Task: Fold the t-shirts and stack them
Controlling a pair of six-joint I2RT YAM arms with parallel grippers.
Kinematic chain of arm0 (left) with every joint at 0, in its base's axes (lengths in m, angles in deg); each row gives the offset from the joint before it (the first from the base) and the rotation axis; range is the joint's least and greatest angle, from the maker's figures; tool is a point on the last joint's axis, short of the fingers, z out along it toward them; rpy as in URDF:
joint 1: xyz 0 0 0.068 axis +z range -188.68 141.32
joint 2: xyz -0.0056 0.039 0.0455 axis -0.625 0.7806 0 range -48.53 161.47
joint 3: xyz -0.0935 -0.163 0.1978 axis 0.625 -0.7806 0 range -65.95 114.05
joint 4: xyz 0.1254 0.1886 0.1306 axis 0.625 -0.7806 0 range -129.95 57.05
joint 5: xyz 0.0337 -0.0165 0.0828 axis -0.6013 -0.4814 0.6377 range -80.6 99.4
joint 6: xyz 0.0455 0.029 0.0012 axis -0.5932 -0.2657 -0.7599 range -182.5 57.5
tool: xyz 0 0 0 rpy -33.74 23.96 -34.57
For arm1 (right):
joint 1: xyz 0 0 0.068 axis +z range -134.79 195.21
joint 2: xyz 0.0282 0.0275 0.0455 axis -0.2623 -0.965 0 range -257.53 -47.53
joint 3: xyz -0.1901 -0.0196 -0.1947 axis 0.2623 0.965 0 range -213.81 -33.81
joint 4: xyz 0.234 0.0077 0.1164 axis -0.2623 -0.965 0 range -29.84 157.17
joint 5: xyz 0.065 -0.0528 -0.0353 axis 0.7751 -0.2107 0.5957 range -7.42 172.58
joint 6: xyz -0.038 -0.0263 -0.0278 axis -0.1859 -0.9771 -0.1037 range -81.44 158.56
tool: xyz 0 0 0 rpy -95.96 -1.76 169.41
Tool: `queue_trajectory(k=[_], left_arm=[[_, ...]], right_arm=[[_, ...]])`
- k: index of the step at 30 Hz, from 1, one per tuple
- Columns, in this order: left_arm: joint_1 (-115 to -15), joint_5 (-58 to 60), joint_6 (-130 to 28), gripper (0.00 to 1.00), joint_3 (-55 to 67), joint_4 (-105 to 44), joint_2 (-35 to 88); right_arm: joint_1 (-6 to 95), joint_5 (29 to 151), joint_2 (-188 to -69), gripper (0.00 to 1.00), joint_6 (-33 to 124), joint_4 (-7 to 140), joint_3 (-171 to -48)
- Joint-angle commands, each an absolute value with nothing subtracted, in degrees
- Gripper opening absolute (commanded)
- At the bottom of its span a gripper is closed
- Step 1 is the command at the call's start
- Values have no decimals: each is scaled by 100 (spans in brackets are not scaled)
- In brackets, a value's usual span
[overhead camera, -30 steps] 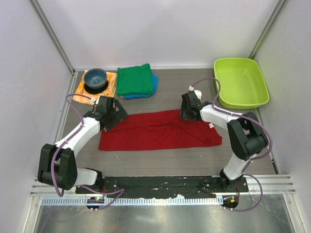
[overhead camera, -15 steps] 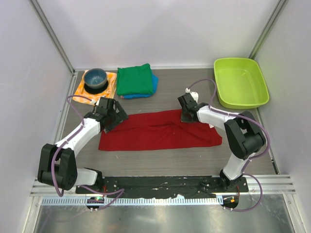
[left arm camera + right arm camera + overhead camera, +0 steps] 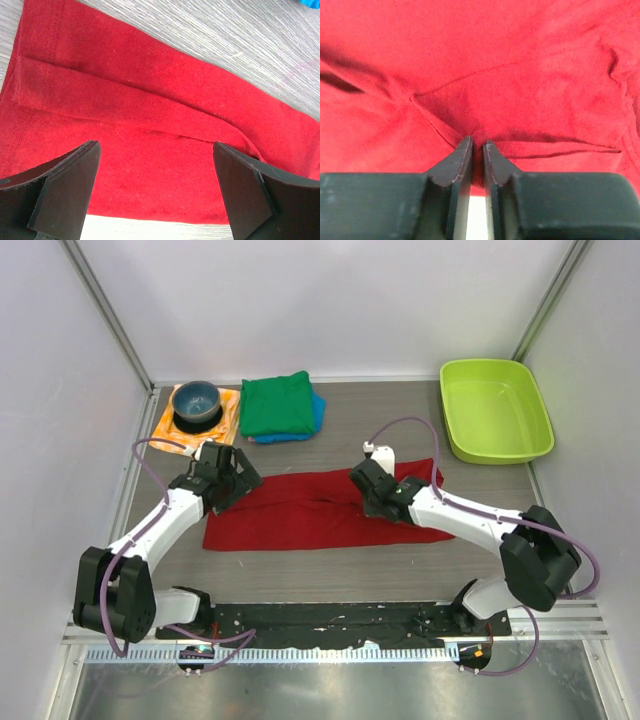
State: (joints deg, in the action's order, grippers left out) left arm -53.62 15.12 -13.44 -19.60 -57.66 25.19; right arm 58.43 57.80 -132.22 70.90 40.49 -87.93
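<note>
From the top camera I see the dark red t-shirt [image 3: 300, 518] spread as a long band across the middle of the bench [image 3: 350, 435]. The green t-shirt [image 3: 277, 403] sits folded at the far side, on top of the blue t-shirt [image 3: 318, 412], which only peeks out along its right edge. Just left of that stack, a dark blue bowl [image 3: 196, 400] rests on an orange checked cloth [image 3: 228, 418]. A lime-green tub [image 3: 495, 410] occupies the far right corner. My left end effector [image 3: 243, 485] hangs over the red shirt's upper left part. My right end effector [image 3: 364, 494] is raised a little above the bench near the cloth's middle, and the forearm lies across the shirt's right end.

Left wrist camera: the fingers [image 3: 65, 192] stand wide apart with nothing between them, and red fabric with a lengthwise crease fills the space below. Grey bench shows beyond the shirt's far edge, with a sliver of blue at the top right corner.

Right wrist camera: the fingers [image 3: 460, 157] are drawn almost together — a small ridge of the red shirt is pinched between their tips, with wrinkles fanning out from the pinch.
</note>
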Motion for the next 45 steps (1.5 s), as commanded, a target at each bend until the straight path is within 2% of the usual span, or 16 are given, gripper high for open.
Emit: queue_trajectory(k=[1,3,4,6,7,8,14,21,25,31,45], left_arm=[[-5398,1520,-1337,100,-2016,-5782,2240],[-5415,1555,-1337,100,-2033,-5783,2188],[-5424,1556,-1319,100,-2033,-5809,2170],[-5450,1591,-1310,100,-2042,-5809,2152],[-5450,1591,-1310,100,-2034,-5809,2152],[-5459,1591,-1310,100,-2033,-5818,2152],[-5503,1635,-1310,100,-2025,-5835,2179],[-5530,1784,-1407,100,-1954,-5888,2249],[-5530,2030,-1565,100,-1806,-6002,2398],[-5530,2171,-1530,100,-1629,-6169,2697],[-5521,3059,-1257,100,-1613,-6327,2951]], right_arm=[[6205,5787,-12831,40,7512,3719,-8382],[6381,5841,-12822,62,7617,3641,-8224],[6425,5780,-12822,79,7644,3606,-8206],[6504,5569,-12787,85,7696,3491,-8223],[6513,5447,-12743,93,7723,3465,-8258],[6522,5289,-12621,95,7714,3473,-8311],[6478,4655,-12698,98,7381,3675,-8741],[6337,4654,-13664,98,7231,4184,-9164],[6276,5311,-14244,96,7169,4659,-9339],[6293,5910,-14202,95,6942,5546,-9488],[6372,6878,-15045,90,6361,5793,-10728]])
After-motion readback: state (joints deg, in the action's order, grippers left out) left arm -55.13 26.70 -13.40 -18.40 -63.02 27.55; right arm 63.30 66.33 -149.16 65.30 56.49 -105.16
